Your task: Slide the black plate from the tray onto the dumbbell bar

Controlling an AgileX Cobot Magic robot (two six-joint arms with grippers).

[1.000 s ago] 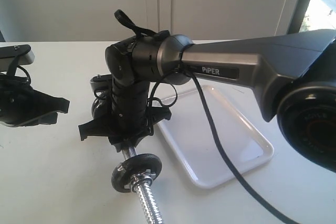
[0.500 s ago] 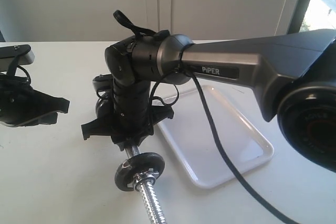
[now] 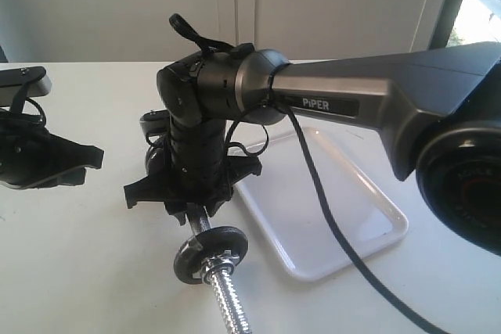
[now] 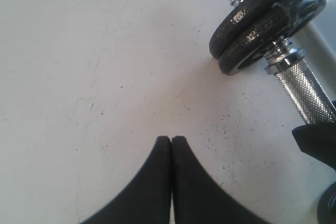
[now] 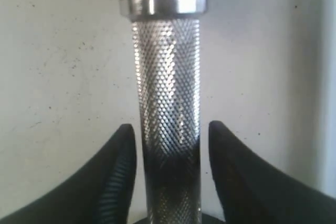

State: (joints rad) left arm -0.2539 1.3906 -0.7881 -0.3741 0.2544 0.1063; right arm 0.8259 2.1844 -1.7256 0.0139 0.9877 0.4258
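The dumbbell bar (image 3: 223, 295) lies on the table left of the white tray (image 3: 368, 228), which holds nothing I can see. Its knurled middle (image 5: 167, 103) runs between the fingers of my right gripper (image 5: 170, 129), which stands open with a thin gap on each side. Two black discs sit pressed together on the far end; the one nearer the threaded tip looks like the black plate (image 4: 252, 9). At the near end is a black disc (image 3: 210, 254) with a silver nut. My left gripper (image 4: 171, 139) is shut and empty, over bare table beside the far discs.
The right arm (image 3: 376, 107) reaches across the tray, its cable (image 3: 329, 224) draped over it. The left arm (image 3: 39, 158) rests at the left edge. A wall stands behind the table.
My right gripper's fingers have parted from the bar's middle. The gripper and the bar's near disc have shifted slightly to the right. The left gripper has not moved.
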